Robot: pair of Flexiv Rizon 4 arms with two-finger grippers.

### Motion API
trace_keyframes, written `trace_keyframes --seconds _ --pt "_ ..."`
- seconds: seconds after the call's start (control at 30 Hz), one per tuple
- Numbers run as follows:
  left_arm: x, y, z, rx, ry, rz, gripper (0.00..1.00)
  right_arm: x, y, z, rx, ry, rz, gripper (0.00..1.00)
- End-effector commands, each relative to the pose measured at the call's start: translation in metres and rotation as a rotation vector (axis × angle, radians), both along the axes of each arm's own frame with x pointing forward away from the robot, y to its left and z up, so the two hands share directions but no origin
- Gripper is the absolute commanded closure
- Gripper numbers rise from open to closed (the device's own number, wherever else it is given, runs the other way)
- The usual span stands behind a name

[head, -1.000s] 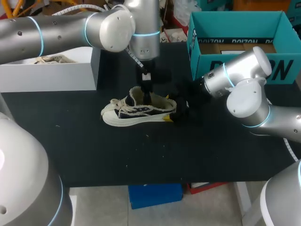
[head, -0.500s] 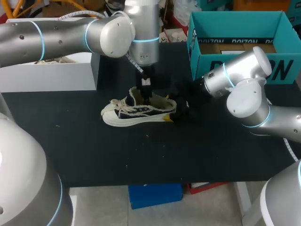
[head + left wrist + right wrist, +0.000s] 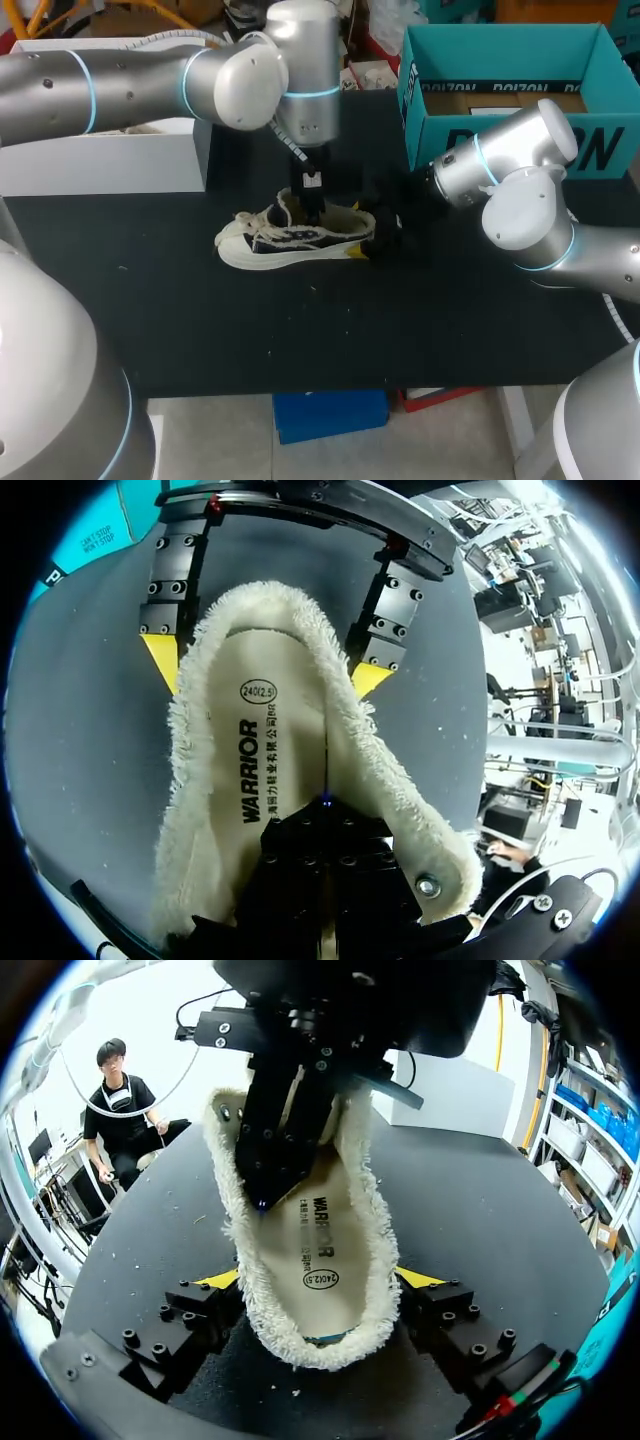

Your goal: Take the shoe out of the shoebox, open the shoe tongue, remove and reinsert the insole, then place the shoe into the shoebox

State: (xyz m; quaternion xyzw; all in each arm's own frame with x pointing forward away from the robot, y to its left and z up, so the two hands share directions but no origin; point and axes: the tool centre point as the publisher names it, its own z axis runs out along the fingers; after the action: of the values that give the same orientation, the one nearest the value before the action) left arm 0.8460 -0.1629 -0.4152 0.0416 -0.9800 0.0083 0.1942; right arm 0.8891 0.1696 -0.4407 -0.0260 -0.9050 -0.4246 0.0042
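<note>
A cream and navy shoe (image 3: 290, 240) lies on its sole on the black table (image 3: 200, 320), toe to the left. My left gripper (image 3: 313, 208) points straight down into its opening. Its black fingers (image 3: 322, 850) are shut together, with the tips on the printed insole (image 3: 258, 750). My right gripper (image 3: 372, 238) is at the heel. Its yellow fingertips (image 3: 218, 1280) press the heel low down from both sides, so it is shut on the shoe (image 3: 310, 1250). The teal shoebox (image 3: 425, 140) stands open at the back right.
A white box (image 3: 110, 160) stands at the back left, partly under my left arm. The right arm's elbow (image 3: 525, 215) hangs in front of the teal shoebox. Bare black table stretches in front of the shoe.
My left gripper has sunk a little deeper into the shoe. The shoe and the right arm have stayed where they were.
</note>
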Motion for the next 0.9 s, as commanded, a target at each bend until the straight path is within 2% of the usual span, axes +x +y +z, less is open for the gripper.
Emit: trace_keyframes --seconds 0.03,0.43,0.53,0.63,0.9 --pt "-0.009 -0.005 -0.014 0.018 -0.021 -0.001 1.00 0.001 0.000 -0.001 -0.001 0.001 -0.002 1.00" --pt "-0.006 -0.005 -0.021 0.013 -0.036 0.011 1.00 0.001 0.000 -0.001 -0.001 0.001 -0.002 1.00" --pt "-0.006 -0.005 -0.020 0.008 -0.040 0.012 0.77 0.001 0.000 -0.001 -0.001 0.001 -0.002 1.00" --pt "-0.006 -0.005 -0.021 0.004 -0.044 0.013 0.73 0.001 0.000 -0.001 -0.001 0.001 -0.002 1.00" --pt "-0.007 -0.005 -0.025 0.033 -0.094 0.004 0.74 0.001 0.000 -0.001 -0.001 0.001 -0.002 1.00"
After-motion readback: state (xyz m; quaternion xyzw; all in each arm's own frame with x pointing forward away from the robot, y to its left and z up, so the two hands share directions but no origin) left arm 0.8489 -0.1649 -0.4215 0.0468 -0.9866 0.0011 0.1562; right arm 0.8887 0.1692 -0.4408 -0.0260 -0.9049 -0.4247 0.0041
